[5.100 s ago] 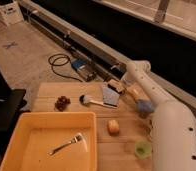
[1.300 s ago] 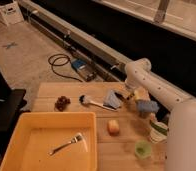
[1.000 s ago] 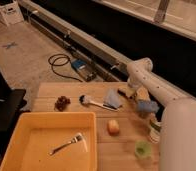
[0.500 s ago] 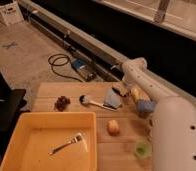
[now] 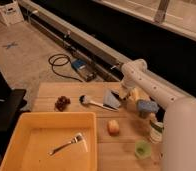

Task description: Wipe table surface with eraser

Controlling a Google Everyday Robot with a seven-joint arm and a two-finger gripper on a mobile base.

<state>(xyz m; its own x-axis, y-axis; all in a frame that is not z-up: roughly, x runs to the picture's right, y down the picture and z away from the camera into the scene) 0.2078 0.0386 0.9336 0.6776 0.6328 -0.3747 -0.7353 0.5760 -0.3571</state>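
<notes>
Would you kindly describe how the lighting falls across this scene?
Camera view: warm, dim light on the table; darkness beyond its far edge; the white arm catches the most light; the gripper, beside the eraser at the far side, is dimmer.

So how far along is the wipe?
Done: the reach. The hand is down at the far side of the table surface, between the blue-grey sheet and the tan eraser. Also done: the grasp. Under way: the wiping itself.
</notes>
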